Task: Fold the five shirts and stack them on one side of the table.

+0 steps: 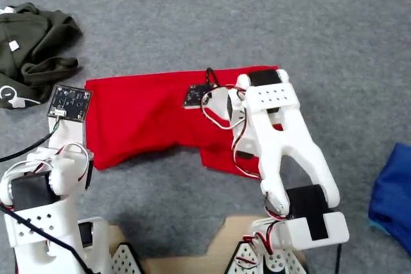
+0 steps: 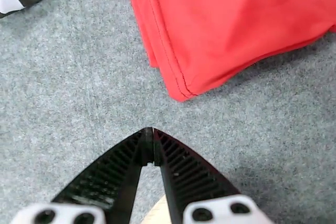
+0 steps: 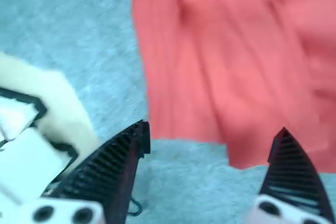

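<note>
Three shirts were in sight, one of each colour. A red shirt (image 1: 148, 117) lay partly folded at the middle of the bench (image 1: 334, 36). A dark green shirt (image 1: 35, 43) sat crumpled at 10 o'clock. A blue shirt (image 1: 393, 194) showed partly at the 4 o'clock edge, well apart from the red one.

Two white arms stood at the near edge. The left arm (image 1: 42, 203) was at 7 o'clock, just beside the red shirt's left end. The right arm (image 1: 282, 139) rose from 6 o'clock and leaned over the shirt's right half.

The left arm's fingers (image 2: 148, 136) were closed, tips together and holding nothing. They hung over bare grey surface near a hemmed corner of the red shirt, apart from it. The right arm's fingers (image 3: 115, 161) were spread wide with nothing between them, above the red shirt's edge where it met the grey surface.

The bench was covered in grey, felt-like fabric. A tan board (image 1: 192, 255) lay at 6 o'clock beneath the arm bases. At 12 o'clock a thin strip beyond the far edge was too narrow to make out.
</note>
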Available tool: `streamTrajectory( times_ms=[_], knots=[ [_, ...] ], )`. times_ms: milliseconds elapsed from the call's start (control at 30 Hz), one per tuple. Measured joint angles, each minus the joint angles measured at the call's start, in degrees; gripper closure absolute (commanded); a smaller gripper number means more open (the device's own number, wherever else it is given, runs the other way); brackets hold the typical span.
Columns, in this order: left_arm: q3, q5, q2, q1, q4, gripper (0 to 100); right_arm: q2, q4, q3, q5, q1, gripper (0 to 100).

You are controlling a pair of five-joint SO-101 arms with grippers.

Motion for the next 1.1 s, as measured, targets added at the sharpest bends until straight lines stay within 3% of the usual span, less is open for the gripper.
streamTrajectory(
  times_ms=[267,467,600,800,1100],
  knots=[
    [0.0,0.1,0.0,-0.4,3.0,98,-8.4,0.0,9.7,1.1,-3.6,63.8],
    [0.0,0.1,0.0,-0.4,7.9,98,-19.0,-7.7,24.2,2.4,-4.8,63.8],
    [0.0,0.7,0.0,-4.5,8.5,98,-19.3,-12.5,28.5,2.4,-4.8,63.8],
    [0.0,0.7,0.0,-9.1,8.0,98,-12.9,-17.1,28.7,2.4,-4.8,63.8],
    [0.0,0.6,0.0,-9.7,8.0,98,1.1,-22.7,25.8,-1.7,-5.2,63.8]
  ],
)
